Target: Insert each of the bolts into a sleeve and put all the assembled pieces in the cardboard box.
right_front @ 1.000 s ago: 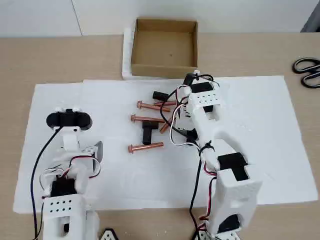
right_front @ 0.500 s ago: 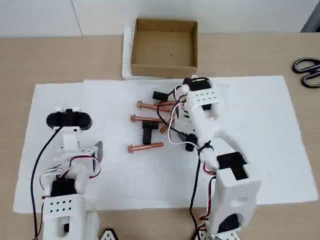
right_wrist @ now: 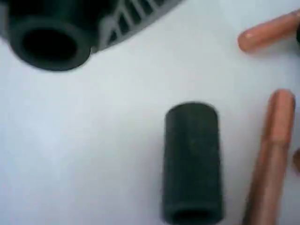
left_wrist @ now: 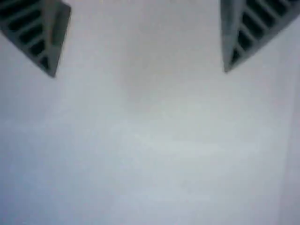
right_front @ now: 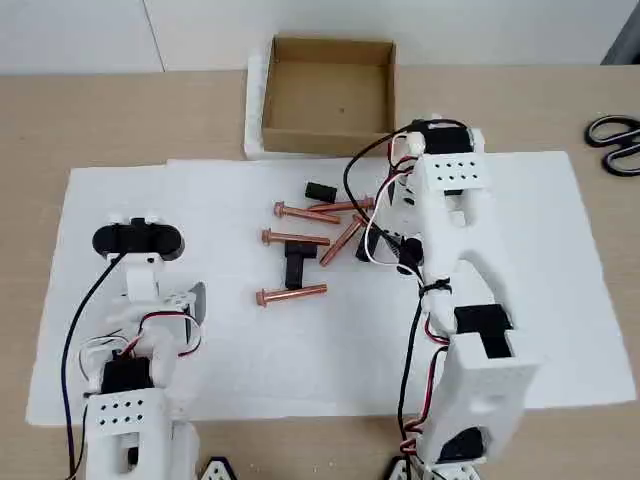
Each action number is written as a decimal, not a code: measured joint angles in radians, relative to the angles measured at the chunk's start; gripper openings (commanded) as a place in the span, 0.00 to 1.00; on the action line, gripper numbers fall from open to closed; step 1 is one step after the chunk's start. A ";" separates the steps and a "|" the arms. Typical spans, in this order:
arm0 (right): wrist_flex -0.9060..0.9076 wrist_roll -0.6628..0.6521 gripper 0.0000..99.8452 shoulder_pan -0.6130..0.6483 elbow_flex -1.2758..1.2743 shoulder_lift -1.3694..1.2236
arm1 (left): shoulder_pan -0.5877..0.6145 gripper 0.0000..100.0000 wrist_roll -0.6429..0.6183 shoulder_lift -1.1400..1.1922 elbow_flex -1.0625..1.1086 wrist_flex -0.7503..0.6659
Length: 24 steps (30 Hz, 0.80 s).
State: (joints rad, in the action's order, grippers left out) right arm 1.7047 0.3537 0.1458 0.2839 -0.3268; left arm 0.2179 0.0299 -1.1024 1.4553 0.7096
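Bench [right_front: 60,110] under a white sheet [right_front: 250,340]. Box [right_front: 330,95] at the sheet's far edge. Left end effector [left_wrist: 136,70] spread wide over bare sheet, gripping nothing. Right end effector [right_wrist: 70,28] closed on a sleeve [right_wrist: 49,42], hanging above the sheet near the bolts. Loose bolts [right_front: 300,238] scattered mid-sheet. Second sleeve [right_wrist: 192,159] lying flat, just beside one bolt.
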 measured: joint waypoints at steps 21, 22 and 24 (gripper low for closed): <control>0.018 -0.430 0.00 0.003 -0.032 0.434 | 0.000 0.22 0.000 0.000 0.000 0.000; 0.018 -0.436 0.00 0.003 -0.063 0.453 | 0.000 0.22 0.000 0.000 0.000 0.000; 0.018 -0.454 0.00 0.000 -0.135 0.482 | 0.000 0.22 0.000 0.000 0.000 0.000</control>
State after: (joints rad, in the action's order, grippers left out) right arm 1.7231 -0.1005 0.1458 0.1488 0.1550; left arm 0.2179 0.0299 -1.1024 1.4553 0.7096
